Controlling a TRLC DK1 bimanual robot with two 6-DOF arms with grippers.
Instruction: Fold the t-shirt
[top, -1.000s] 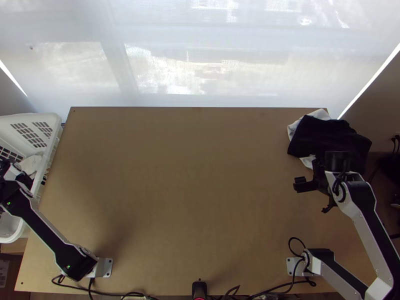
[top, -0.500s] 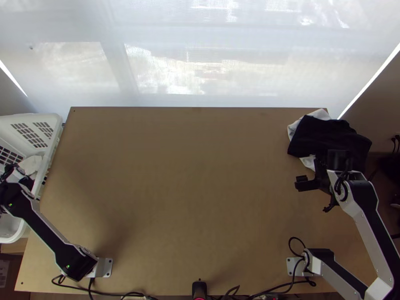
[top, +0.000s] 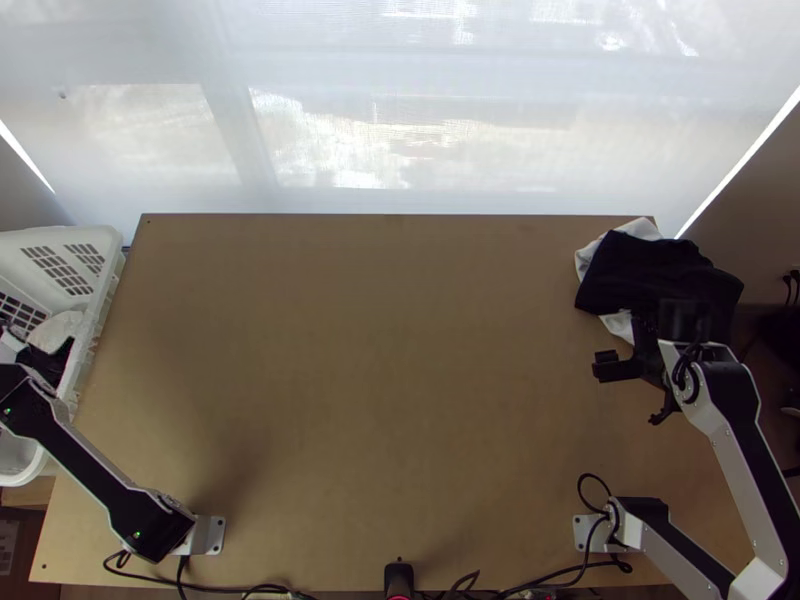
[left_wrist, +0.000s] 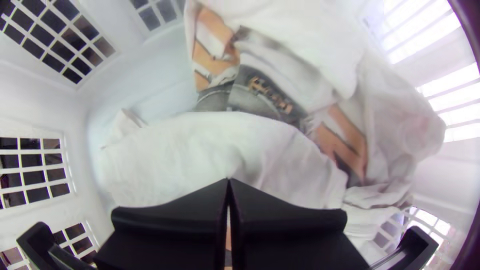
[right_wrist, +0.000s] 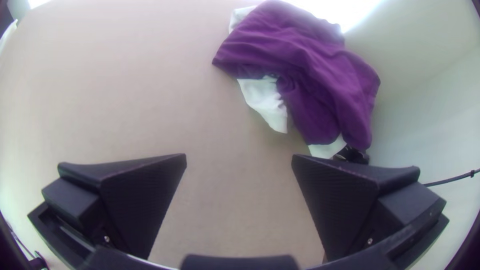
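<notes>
In the top view, my left gripper (top: 48, 360) is inside the white basket at the table's left. The left wrist view shows that gripper (left_wrist: 229, 181) with its fingers pressed together, against or just over a bunched white t-shirt (left_wrist: 175, 145) with an orange and grey print; whether any cloth is pinched between them is unclear. My right gripper (top: 640, 392) hangs over the table's right side, in front of a dark cloth pile. Seen from the right wrist, the gripper (right_wrist: 239, 160) is open with bare table between its fingers.
The basket (top: 100, 285) stands against the table's left edge. At the far right corner lies a bunched cloth (top: 650, 275), purple in the right wrist view (right_wrist: 300, 55), over white cloth (right_wrist: 265, 100). Cables run along the near edge of the table (top: 380, 400).
The left arm's forearm has shifted a little to the left, and its gripper shows more plainly inside the basket. The right gripper has drifted slightly rightward, still open.
</notes>
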